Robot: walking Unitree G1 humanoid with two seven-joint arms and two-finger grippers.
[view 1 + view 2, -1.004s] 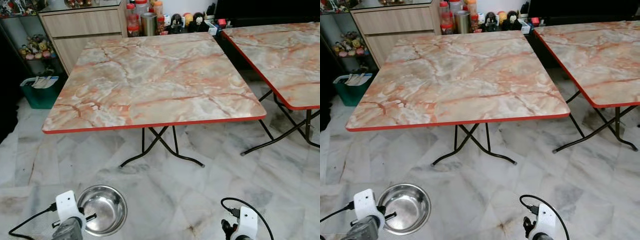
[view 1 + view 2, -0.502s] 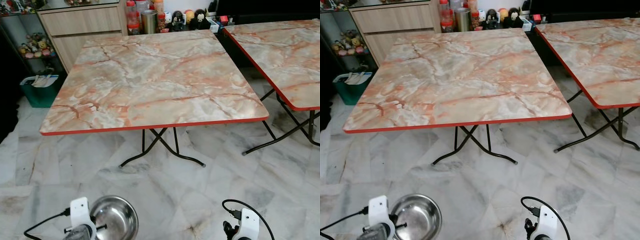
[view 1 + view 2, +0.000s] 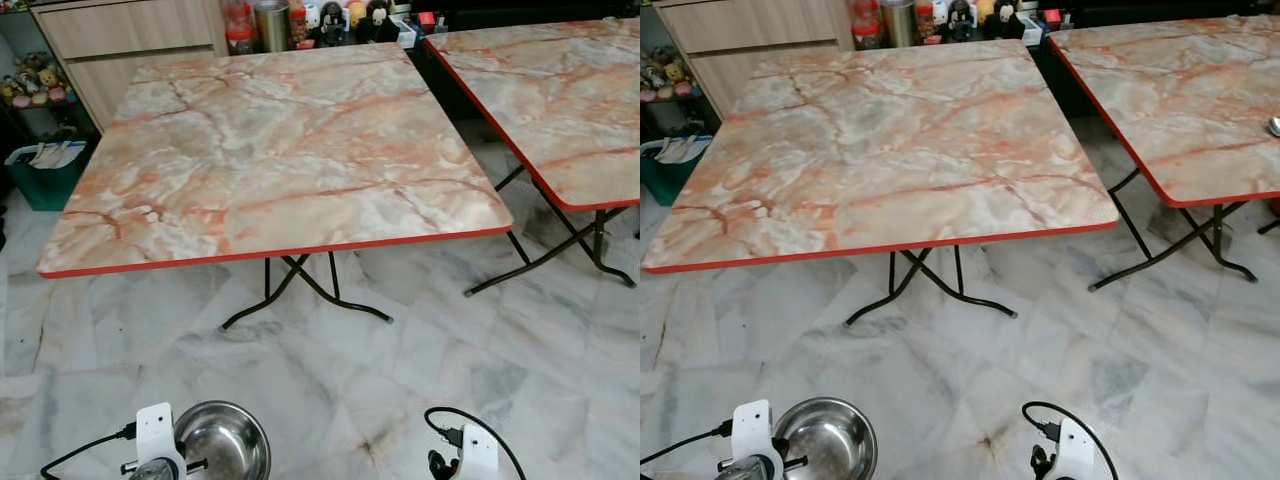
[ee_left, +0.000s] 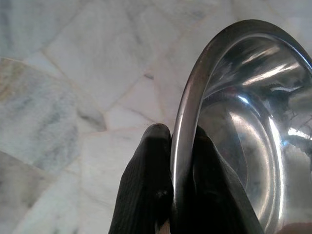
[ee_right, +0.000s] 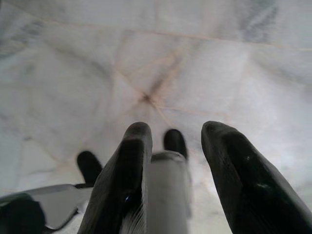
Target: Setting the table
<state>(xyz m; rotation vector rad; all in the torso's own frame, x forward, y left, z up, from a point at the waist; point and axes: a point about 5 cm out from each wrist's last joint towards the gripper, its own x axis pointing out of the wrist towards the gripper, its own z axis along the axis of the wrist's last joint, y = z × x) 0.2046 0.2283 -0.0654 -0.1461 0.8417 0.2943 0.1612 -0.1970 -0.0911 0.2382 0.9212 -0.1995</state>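
A shiny steel bowl (image 3: pixel 222 440) hangs low over the marble floor at the lower left. My left gripper (image 4: pixel 178 141) is shut on its rim (image 4: pixel 187 97), one black finger inside and one outside. The right gripper (image 5: pixel 175 131) hangs low at the lower right above the floor, with nothing between its open fingers. Ahead stands a square marble-patterned table (image 3: pixel 280 150) with a red edge and a bare top.
A second, similar table (image 3: pixel 560 90) stands to the right, with a narrow gap between the two. Black folding legs (image 3: pixel 300 295) spread under the near table. A wooden cabinet (image 3: pixel 120 30), bottles and figurines (image 3: pixel 300 18) line the back; a green bin (image 3: pixel 45 175) sits far left.
The whole picture has shifted: the camera moved nearer the table and a little to the right. The bowl stays held in my left gripper.
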